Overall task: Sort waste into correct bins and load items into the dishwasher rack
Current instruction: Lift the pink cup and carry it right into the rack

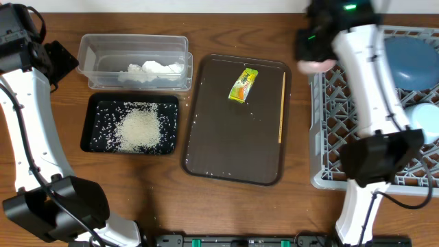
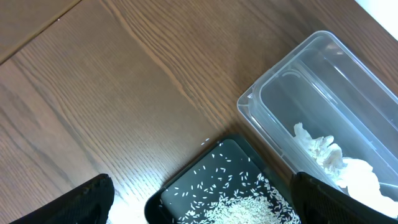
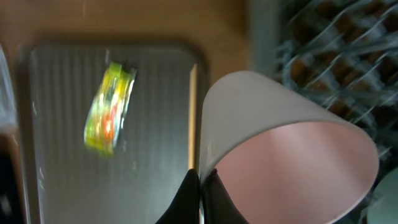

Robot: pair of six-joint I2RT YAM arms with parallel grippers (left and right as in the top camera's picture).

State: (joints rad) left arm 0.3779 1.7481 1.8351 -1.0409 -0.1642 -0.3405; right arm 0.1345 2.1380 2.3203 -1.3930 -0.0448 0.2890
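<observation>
At the left edge of the rack [image 1: 328,110], the right fingers [image 3: 188,198] are clamped on the wall of the cup [image 3: 280,149], which hangs tilted over the rack's border and is not yet set down. Inside the rack we see the blue plate [image 1: 411,58] and one pale blue bowl [image 1: 424,113]; a second bowl cannot be made out behind the arm.

The left fingers [image 2: 87,202] are spread wide and grip nothing, above the desk [image 1: 164,199] near the two bins.

We judge the task as partly done:
- Rice [image 1: 140,128]: in the black tray [image 1: 89,123].
- Tissue [image 1: 154,70]: in the clear tub [image 1: 92,51].
- Wrapper [image 1: 243,84]: unsorted, on the brown tray [image 1: 226,137].
- Stick [image 1: 282,106]: not loaded, on the same brown tray.
</observation>
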